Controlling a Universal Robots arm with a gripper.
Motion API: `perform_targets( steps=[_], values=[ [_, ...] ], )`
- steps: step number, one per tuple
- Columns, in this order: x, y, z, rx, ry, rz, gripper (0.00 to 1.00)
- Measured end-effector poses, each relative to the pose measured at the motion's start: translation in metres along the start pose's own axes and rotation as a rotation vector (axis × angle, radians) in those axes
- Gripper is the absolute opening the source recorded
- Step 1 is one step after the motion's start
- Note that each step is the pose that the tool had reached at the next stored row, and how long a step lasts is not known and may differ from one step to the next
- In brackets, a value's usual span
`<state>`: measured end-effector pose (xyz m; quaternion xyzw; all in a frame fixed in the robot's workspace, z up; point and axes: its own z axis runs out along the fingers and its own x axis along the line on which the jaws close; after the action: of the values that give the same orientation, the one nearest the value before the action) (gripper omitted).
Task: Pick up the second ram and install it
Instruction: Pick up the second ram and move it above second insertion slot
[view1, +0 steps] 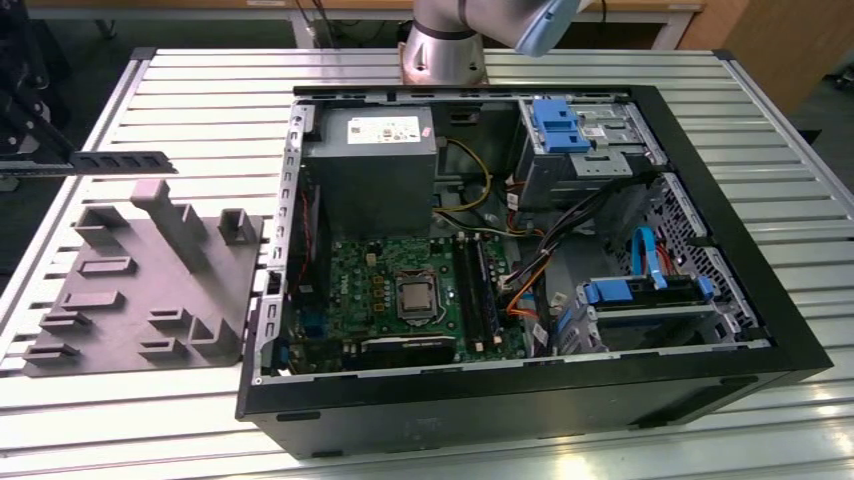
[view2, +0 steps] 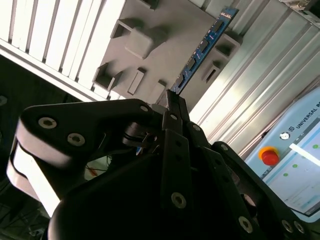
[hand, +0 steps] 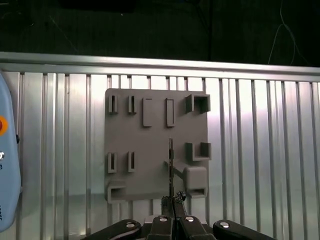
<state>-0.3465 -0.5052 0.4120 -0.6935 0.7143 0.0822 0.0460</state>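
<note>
My gripper is shut on the middle of the ram stick, a thin blue-green board that juts out from the fingertips. In the first wrist view the ram shows edge-on above the grey slotted fixture, with the gripper beneath it. In the exterior view the gripper is at the far left edge. There it holds the ram level in the air above the fixture. The open computer case lies to the exterior view's right. The motherboard's ram slots run beside the processor socket.
Inside the case are a grey power supply, blue drive brackets, and loose orange and blue cables. A control pendant with a red button lies on the slatted aluminium table. The arm's base stands behind the case.
</note>
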Motion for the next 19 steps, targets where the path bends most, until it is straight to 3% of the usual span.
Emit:
perform_targets(
  steps=[4,10,19],
  values=[
    [-0.0008,-0.0050,0.0000,0.0004,0.0110,0.001,0.12],
    [-0.0029,-0.0126,0.0004,0.0014,0.0392,0.002,0.12],
    [-0.0083,-0.0274,0.0019,0.0014,0.0410,0.002,0.12]
  ],
)
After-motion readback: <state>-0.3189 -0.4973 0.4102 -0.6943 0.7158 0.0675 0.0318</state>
